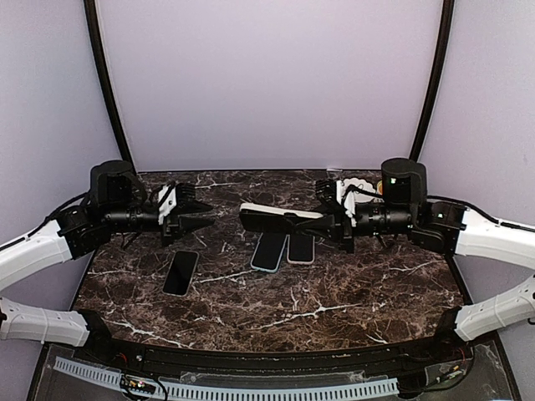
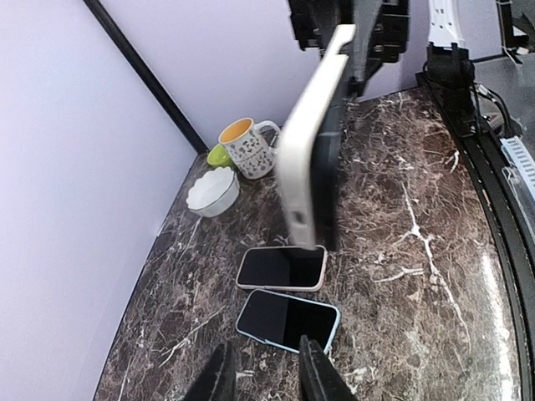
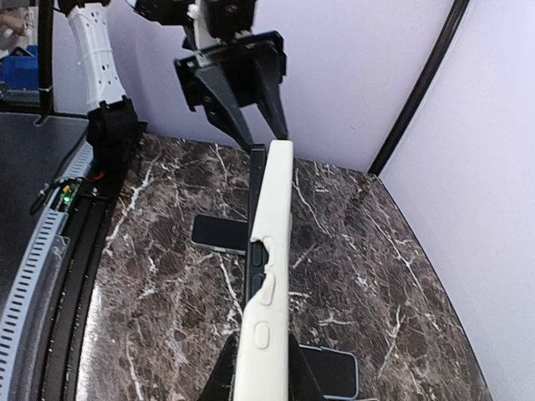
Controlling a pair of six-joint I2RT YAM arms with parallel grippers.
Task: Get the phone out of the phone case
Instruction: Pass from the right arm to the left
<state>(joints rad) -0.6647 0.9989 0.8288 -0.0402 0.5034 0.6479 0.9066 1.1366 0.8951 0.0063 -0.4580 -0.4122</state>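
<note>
Black fingers (image 3: pixel 224 378) of the right gripper (image 1: pixel 328 222) pinch one end of the phone case (image 3: pixel 269 276), a smooth white shell with rounded corners and raised side buttons, held aloft over the middle of the white-veined dark marble table (image 1: pixel 359 292). The phone (image 3: pixel 257 209), a dark flat slab, sits inside it, its edge showing along one side. Facing the free end, the left gripper (image 1: pixel 211 215) hangs with tapered jaws spread and unloaded, open air separating it from the case. Below lie a blue-cased phone (image 1: pixel 268 251) and a pink-cased phone (image 1: pixel 301 248) side by side, with a black phone (image 1: pixel 180 272) well apart to the left. A patterned mug (image 2: pixel 247 148) and a scalloped white bowl (image 2: pixel 211 191) stand by the back wall.
</note>
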